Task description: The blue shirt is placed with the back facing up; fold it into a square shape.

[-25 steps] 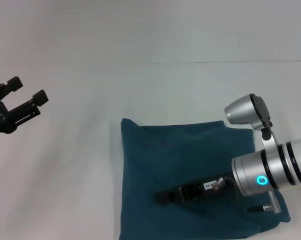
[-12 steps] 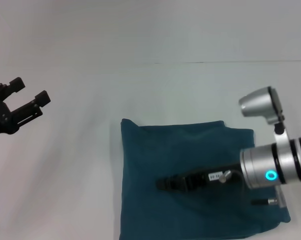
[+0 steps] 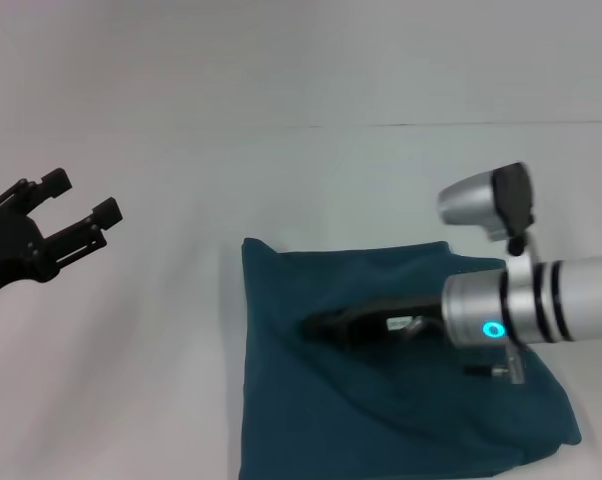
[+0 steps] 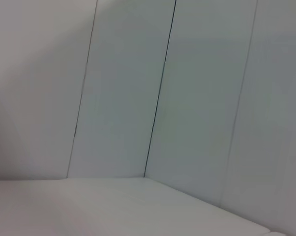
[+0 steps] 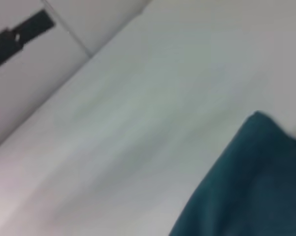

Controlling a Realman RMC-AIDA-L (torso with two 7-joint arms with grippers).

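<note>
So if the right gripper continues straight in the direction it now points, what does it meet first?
Probably nothing solid soon. The right gripper lies low over the blue shirt, pointing toward the robot's left; beyond the shirt's edge only bare white table shows. Height is unclear, so it may brush the cloth.

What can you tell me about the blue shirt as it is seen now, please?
The blue shirt is a dark teal-blue soft cloth, plain with no print showing. It lies already folded into a roughly square bundle on the white table, toward the robot's right, with soft creases and a raised far-left corner. The right gripper rests over its middle; its fingers look closed, though contact is unclear. The left gripper is open, held off to the left, away from it.
</note>
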